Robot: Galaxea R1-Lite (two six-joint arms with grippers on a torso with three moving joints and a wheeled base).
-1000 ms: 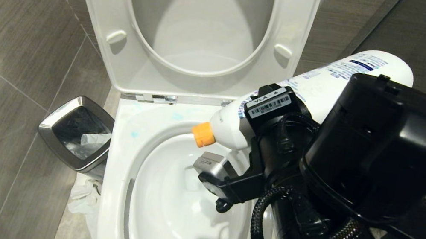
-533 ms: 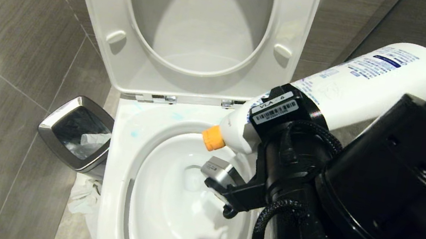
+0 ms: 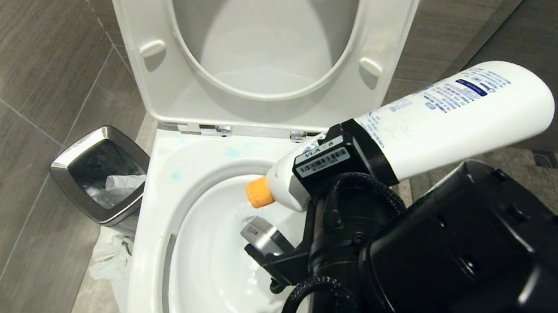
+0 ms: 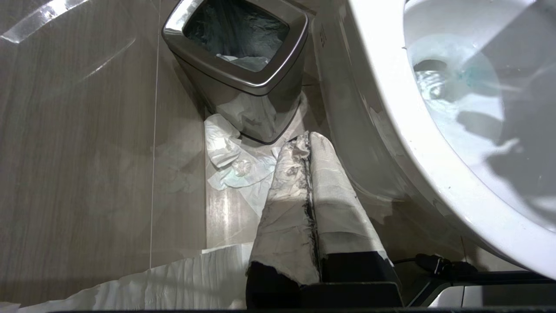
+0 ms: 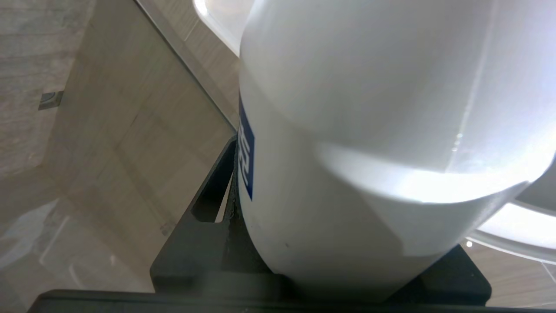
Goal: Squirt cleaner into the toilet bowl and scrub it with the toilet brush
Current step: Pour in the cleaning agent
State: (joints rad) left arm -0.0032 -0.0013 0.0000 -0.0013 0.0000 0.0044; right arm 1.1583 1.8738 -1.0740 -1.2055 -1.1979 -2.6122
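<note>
My right claw (image 3: 336, 169) is clamped on the cleaner (image 3: 432, 120), low on its body near the neck, so I can tip it and aim. The bottle leans with its orange cap (image 3: 259, 192) down and left over the toilet bowl (image 3: 212, 281), its flat end up and right. That way the liquid can run out into the bowl. My left claw (image 4: 309, 143) is shut and empty, down by the bin (image 4: 243, 82).

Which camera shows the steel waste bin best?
The left wrist view: the square-rimmed steel waste bin shows whole, with its liner and crumpled paper beside it. The head view shows it smaller, beside the toilet. The right wrist view misses it.
</note>
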